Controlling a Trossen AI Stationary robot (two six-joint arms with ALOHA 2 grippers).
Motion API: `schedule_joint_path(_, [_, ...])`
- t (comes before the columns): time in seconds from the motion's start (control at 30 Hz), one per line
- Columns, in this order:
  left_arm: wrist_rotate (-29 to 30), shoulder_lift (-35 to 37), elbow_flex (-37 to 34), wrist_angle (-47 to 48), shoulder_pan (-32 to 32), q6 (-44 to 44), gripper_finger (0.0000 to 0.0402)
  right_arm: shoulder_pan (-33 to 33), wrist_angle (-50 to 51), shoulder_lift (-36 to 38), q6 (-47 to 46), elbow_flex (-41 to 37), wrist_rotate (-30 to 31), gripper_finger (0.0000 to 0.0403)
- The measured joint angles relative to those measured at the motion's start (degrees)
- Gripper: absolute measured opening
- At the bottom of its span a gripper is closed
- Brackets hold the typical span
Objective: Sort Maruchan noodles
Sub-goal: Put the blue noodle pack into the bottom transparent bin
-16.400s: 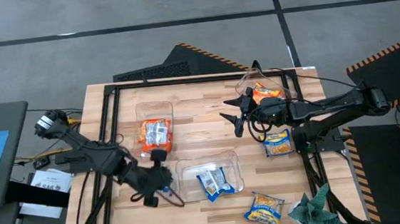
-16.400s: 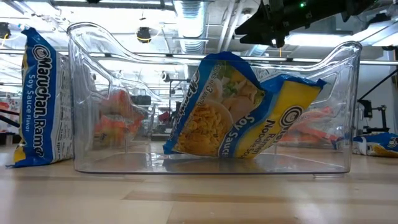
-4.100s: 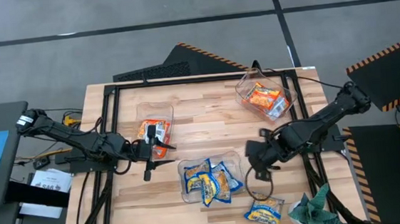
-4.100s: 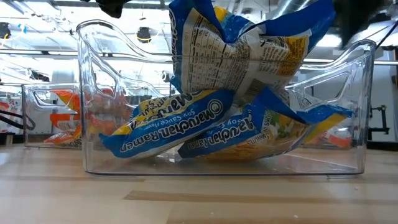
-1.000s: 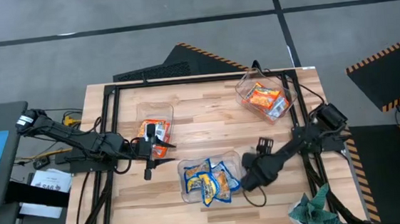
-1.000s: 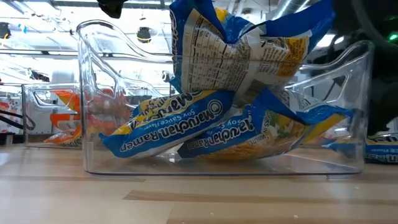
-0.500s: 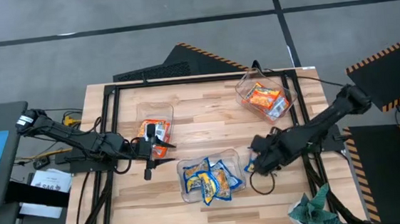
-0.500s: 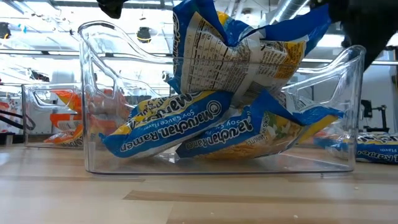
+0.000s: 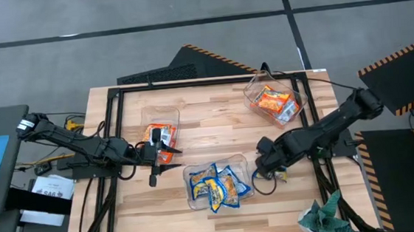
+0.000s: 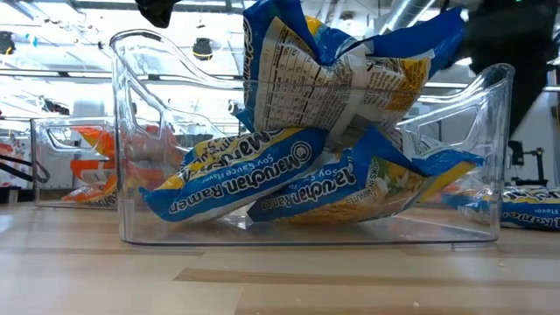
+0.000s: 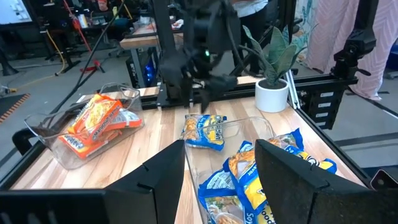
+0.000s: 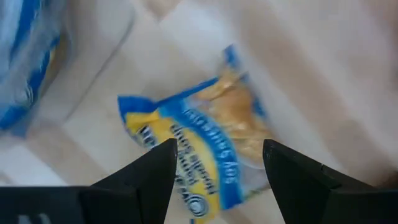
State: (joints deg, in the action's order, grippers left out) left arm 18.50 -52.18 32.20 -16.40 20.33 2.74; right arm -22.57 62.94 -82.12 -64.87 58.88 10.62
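Observation:
Several blue-and-yellow Maruchan noodle packets (image 9: 216, 188) are piled in a clear tub (image 10: 131, 175) at the near middle; one stands up above its rim (image 10: 332, 79). One more blue-and-yellow packet (image 12: 199, 146) lies flat on the table just right of that tub (image 11: 205, 130). My right gripper (image 9: 262, 160) hangs open above this packet without touching it. Orange packets (image 9: 158, 137) fill a tub on the left, and my left gripper (image 9: 153, 147) waits open beside them. More orange packets (image 9: 274, 102) lie in a far-right tub.
A potted plant stands at the near right corner. A black frame (image 9: 189, 81) runs along the table's edges. Bare wood shows in the middle (image 9: 215, 123) and along the near edge.
My right gripper, open throughout, has moved lower and toward the near edge, to the blue tub's right end. The loose blue-and-yellow packet has come closer to the tub's right end and now lies on the table under the gripper.

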Motion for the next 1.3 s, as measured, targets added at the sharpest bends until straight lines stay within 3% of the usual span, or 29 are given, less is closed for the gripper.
schedule_joint_path(0.13, [0.0, 0.0, 0.0, 0.0, 0.0, -0.2, 0.0185, 0.9, -7.9, -0.5, 3.2, -5.7, -4.8, 0.0260])
schedule_joint_path(0.5, [0.1, 0.0, 0.0, -0.1, 0.0, 0.3, 0.0185, 0.8, -17.7, 2.1, 1.9, -15.2, -2.8, 0.0260])
schedule_joint_path(0.77, [0.1, 0.0, 0.0, -0.9, 0.0, 0.4, 0.0185, 0.5, -19.2, 2.3, 2.8, -15.7, -0.2, 0.0260])
schedule_joint_path(1.3, [-2.5, 0.0, 0.0, -1.1, 0.0, 1.0, 0.0185, 0.5, -19.5, 2.3, 5.4, -15.7, -4.3, 0.0260])
